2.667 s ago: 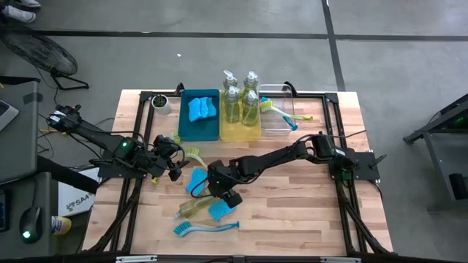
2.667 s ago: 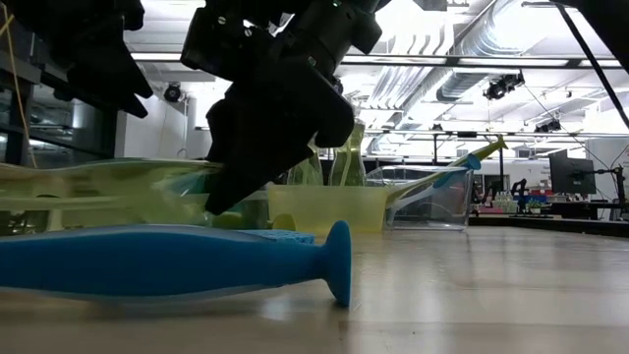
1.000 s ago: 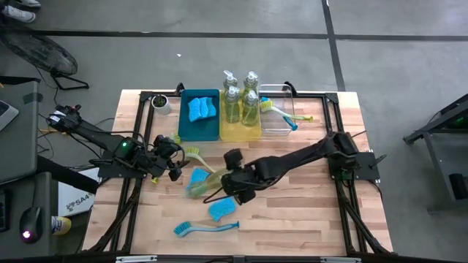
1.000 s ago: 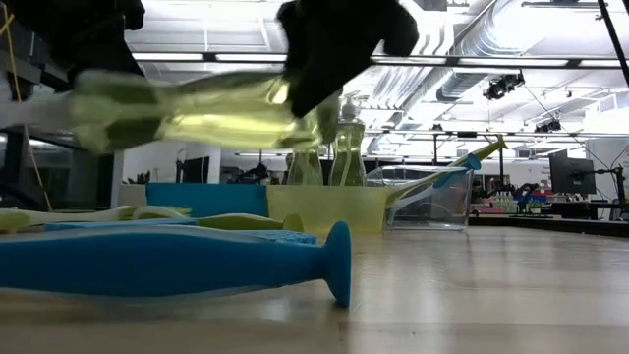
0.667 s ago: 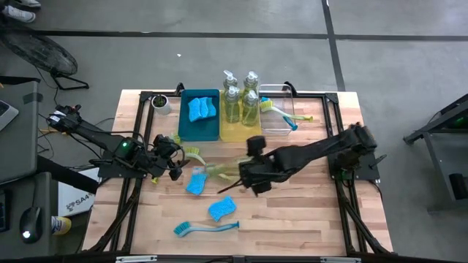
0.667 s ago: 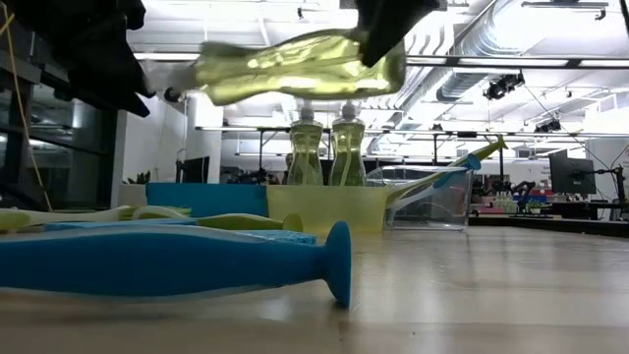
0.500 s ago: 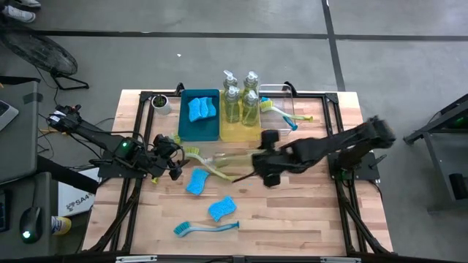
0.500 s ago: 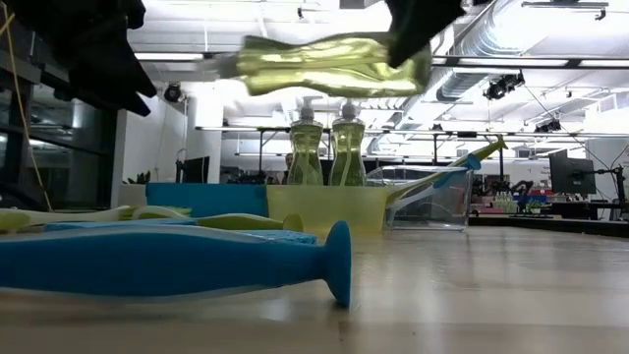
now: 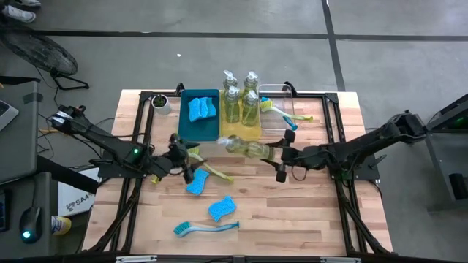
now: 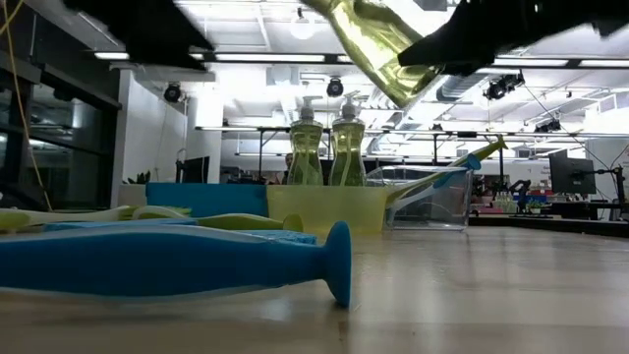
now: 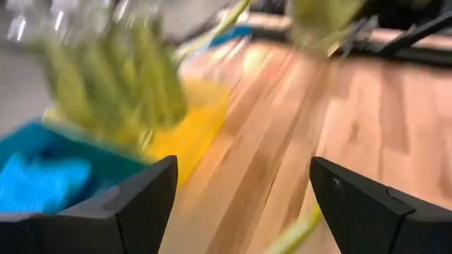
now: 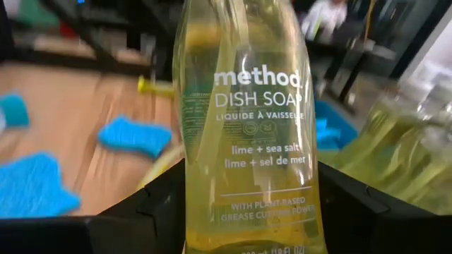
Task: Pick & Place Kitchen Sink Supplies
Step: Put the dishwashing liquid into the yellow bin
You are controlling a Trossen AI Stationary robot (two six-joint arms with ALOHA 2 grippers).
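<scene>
Right pincer (image 9: 280,155) clamped on bottle (image 9: 247,148) mid-frame, left pincer (image 9: 186,158) apart; bottle held sideways above the table.

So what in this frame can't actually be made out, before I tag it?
- Held soap bottle: its pump end is cut off by the top edge in the right wrist view and smeared by motion blur in the high view.
- Bins and standing bottles in the left wrist view: blurred, their count unreadable there.
- Small white cup: too small in the high view to tell what kind of plant it holds.
- Left gripper: hard to separate from the yellow-green brush beside it in the high view.
</scene>
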